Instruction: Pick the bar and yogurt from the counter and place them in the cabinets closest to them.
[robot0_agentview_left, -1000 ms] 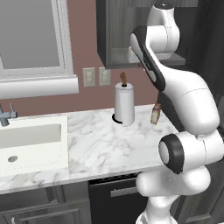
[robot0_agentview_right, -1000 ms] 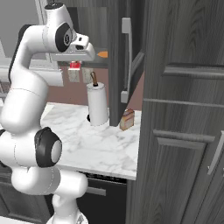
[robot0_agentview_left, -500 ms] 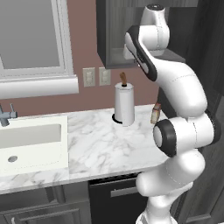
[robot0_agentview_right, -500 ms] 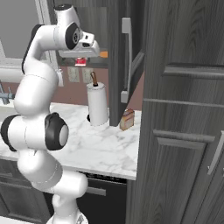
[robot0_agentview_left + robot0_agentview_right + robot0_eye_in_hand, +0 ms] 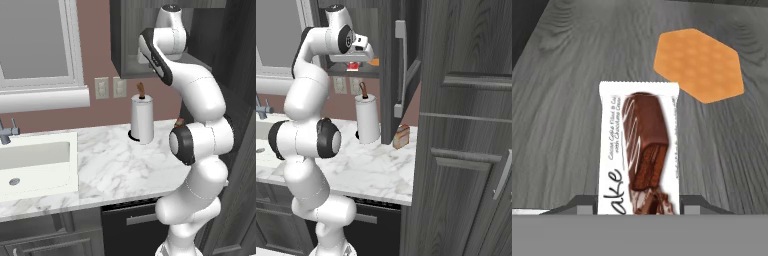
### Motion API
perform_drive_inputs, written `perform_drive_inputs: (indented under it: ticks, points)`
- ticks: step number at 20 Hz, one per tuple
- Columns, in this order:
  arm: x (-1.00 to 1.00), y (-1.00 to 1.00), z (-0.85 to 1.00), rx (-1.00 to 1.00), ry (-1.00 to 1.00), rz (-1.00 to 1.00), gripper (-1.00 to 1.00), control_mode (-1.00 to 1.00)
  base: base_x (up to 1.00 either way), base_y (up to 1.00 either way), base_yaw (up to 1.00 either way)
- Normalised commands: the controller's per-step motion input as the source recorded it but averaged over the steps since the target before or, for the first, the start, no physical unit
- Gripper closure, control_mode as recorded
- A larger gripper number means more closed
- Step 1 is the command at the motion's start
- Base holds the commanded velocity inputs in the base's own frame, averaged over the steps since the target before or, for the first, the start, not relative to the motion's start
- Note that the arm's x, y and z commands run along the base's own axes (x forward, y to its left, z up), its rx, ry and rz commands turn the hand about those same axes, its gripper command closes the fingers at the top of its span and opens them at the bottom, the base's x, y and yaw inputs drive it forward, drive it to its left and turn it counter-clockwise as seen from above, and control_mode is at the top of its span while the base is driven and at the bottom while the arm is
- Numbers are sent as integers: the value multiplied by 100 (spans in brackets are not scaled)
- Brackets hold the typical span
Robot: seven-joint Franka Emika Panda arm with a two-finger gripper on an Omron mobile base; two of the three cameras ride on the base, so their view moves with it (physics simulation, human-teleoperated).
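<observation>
In the hand view we look down on the bar (image 5: pixel 639 152), a flat rectangular packet with a white wrapper printed with a glossy brown chocolate picture and dark lettering. It sits in the lower middle of the frame over a grey, streaked wood-grain shelf (image 5: pixel 557 110). Its lower end runs between the two dark finger tips at the bottom edge, so our gripper (image 5: pixel 639 204) is clenched on the bar. At the upper right of that view lies a flat orange hexagon (image 5: pixel 698 65) with a faint honeycomb texture, just beside the bar's far corner; we cannot tell whether they touch.

In the right base view our gripper (image 5: pixel 354 61) is at the upper left, reaching into the dark grey cabinets (image 5: pixel 383 45), with the red and white of the bar (image 5: pixel 354 65) showing below the hand and the orange piece (image 5: pixel 373 62) just to its right. Lower, in the middle of the frame, a smooth white cylindrical roll (image 5: pixel 368 119) on a brown post stands on the veined white marble counter (image 5: pixel 376 167), and a small tan box (image 5: pixel 401 136) sits near it to the right.
</observation>
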Motion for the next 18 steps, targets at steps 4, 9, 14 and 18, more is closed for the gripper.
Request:
perform_drive_inputs:
  ticks: [4, 9, 14, 18]
  points:
    - [44, 0, 0, 0, -2, 0, 100, -100, 0, 0, 0]
    - [41, 2, 0, 0, -5, 0, 100, -100, 0, 0, 0]
    - [29, 3, 0, 0, -1, 0, 100, -100, 0, 0, 0]
    - [2, 0, -15, 0, 0, 0, 100, -100, 0, 0, 0]
